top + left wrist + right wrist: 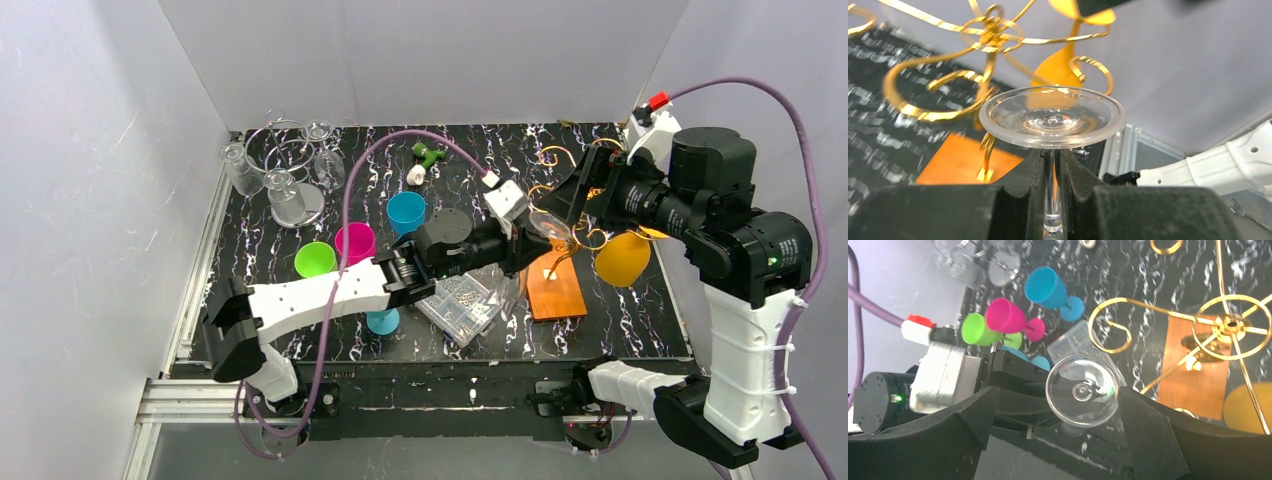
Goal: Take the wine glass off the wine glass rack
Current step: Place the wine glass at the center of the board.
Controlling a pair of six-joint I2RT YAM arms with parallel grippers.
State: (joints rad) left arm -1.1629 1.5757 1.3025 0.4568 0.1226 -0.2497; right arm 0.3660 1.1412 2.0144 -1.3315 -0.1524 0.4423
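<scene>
The clear wine glass [553,222] is held by its stem, and my left gripper [1053,157] is shut on that stem just under the round foot [1052,117]. My right gripper [1060,405] hangs over the foot [1082,390], open, a finger on each side and neither one touching. The wine glass rack [1230,322], golden curled wire on an orange-brown wooden base [555,285], stands just right of the glass. The foot sits apart from the nearest golden curl [1110,325]. A yellow glass [622,258] hangs on the rack's right side.
A clear plastic compartment box [462,305] lies under my left forearm. Blue [406,212], pink [355,242] and green [314,259] cups stand left of centre. A silver rack with clear glasses [285,170] is at the back left. White walls close the table in.
</scene>
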